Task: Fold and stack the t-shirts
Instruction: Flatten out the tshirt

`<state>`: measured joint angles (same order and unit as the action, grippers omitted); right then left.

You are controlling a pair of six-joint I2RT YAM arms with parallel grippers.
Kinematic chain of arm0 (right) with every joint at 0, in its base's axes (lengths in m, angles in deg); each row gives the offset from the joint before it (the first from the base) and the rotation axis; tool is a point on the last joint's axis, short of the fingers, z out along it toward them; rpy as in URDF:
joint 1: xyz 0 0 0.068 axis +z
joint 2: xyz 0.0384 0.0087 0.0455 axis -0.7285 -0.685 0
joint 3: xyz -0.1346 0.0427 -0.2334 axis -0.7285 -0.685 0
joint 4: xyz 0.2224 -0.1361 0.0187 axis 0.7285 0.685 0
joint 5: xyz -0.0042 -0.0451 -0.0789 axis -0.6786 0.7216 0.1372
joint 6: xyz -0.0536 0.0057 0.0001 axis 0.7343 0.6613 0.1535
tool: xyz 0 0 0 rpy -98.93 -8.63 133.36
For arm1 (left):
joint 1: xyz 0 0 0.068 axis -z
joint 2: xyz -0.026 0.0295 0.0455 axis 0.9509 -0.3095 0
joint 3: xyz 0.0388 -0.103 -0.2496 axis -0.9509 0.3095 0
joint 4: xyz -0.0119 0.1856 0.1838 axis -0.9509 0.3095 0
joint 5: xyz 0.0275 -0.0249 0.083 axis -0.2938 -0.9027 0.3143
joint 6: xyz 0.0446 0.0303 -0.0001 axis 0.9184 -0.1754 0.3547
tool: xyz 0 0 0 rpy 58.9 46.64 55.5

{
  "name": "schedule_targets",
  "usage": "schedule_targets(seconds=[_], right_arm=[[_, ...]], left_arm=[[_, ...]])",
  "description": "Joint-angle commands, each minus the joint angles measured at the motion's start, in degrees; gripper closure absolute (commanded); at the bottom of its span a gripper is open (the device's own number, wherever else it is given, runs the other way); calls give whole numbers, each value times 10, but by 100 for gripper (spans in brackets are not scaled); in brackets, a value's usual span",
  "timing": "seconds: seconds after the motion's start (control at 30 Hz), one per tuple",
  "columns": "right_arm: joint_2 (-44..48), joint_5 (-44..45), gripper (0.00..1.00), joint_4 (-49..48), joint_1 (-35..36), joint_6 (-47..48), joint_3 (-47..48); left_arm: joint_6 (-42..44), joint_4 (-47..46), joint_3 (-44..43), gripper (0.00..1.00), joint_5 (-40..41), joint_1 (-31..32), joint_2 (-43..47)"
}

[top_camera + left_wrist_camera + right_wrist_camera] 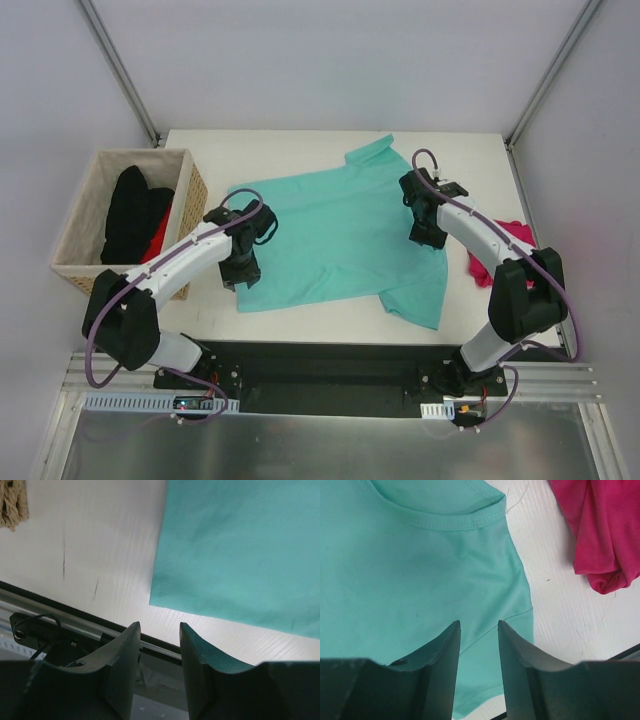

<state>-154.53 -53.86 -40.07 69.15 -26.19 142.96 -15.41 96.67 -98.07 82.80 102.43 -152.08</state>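
- Across the middle of the desk (300, 150) the teal-mint t-shirt (340, 235) lay spread flat. Its long axis ran left to right, with the neckline toward the right edge and the hem toward the left.
- The magenta-pink t-shirt (508, 238) sat bunched at the right edge, just beside the teal one's sleeve and not yet folded.
- The left gripper (159, 627) hovered by the hem's near corner, jaws apart with nothing between them. The cloth lay just ahead of it, toward the desk's middle.
- The right gripper (479, 625) hung over the shoulder beside the neckline, jaws likewise apart. Its tips were clear of the cloth.
- Each arm was nearer its own end of the shirt, so a pinch at both ends looked like the next move.
- A basket (140, 152) at the left edge held dark and red cloth.
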Motion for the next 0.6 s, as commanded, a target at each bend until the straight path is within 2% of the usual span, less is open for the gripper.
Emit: schedule_targets(seconds=[0.0, 0.3, 0.57], right_arm=[[19, 5, 61, 17, -2, -14, -6], [6, -13, 61, 19, -6, -16, 11], [13, -29, 62, 21, -19, -16, 17]], left_arm=[[-41, 26, 36, 63, -9, 8, 36], [-77, 29, 88, 60, -18, 35, 45], [-63, -10, 108, 56, -16, 36, 12]])
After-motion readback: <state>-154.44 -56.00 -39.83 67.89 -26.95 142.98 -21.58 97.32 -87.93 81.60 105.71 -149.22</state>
